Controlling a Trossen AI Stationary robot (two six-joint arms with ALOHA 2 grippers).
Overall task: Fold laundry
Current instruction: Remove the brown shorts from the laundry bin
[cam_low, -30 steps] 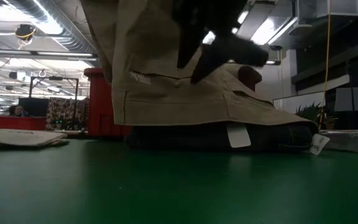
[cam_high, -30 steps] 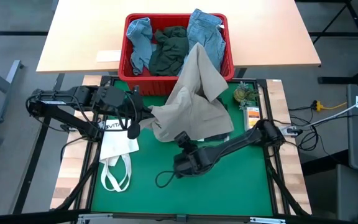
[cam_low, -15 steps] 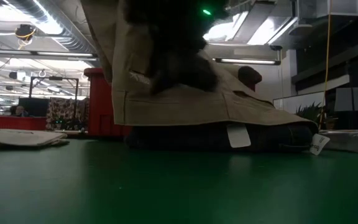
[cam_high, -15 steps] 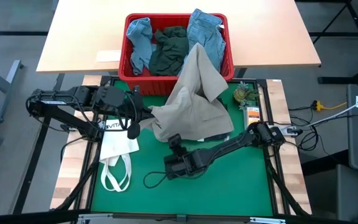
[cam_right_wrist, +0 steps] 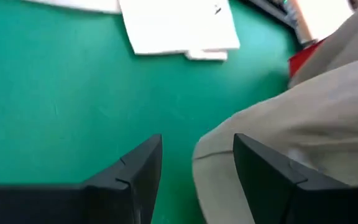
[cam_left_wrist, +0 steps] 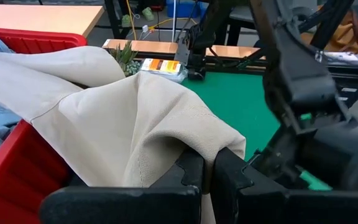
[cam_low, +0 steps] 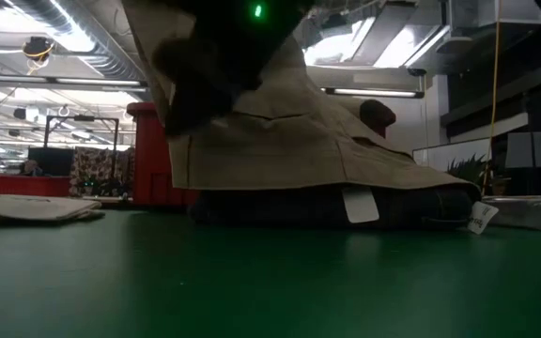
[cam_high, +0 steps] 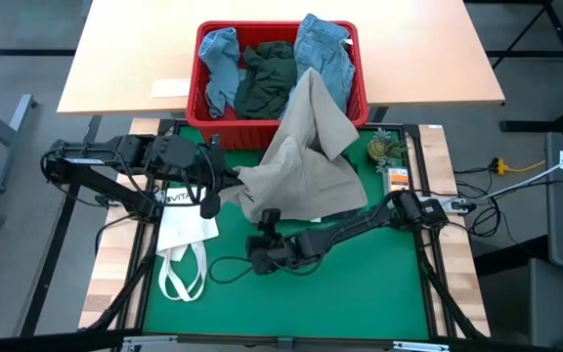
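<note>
A beige garment [cam_high: 306,161] hangs out of the red basket [cam_high: 360,93] and spreads onto the green mat, lying over a dark piece [cam_low: 327,207] with a white tag. My left gripper [cam_high: 228,181] is shut on the beige garment's left edge. My right gripper [cam_high: 262,235] stands open low over the mat at the garment's near-left hem. A corner of that hem [cam_right_wrist: 219,158] lies between its fingers [cam_right_wrist: 135,180]. The basket holds light blue pieces [cam_high: 218,64], a dark green one [cam_high: 267,78] and jeans [cam_high: 323,49]. My left gripper pinches a folded-over edge of the beige garment [cam_left_wrist: 194,146] between its two shut fingers [cam_left_wrist: 225,180]. The fingers come from the table's left, slanting down. The cloth is held up off the mat here and runs in slack folds back to the basket.
A white tote bag [cam_high: 186,235] with loop handles lies on the mat's left, close to my right gripper. A small plant [cam_high: 384,149] and a packet [cam_high: 396,181] sit at the mat's far right. A wooden table [cam_high: 115,59] stands behind the basket.
My right gripper has moved toward the table's left edge and sunk lower, rolling about its own line, and now stands at the beige garment's near-left hem. It has stayed open. The left gripper and the garment have kept still.
</note>
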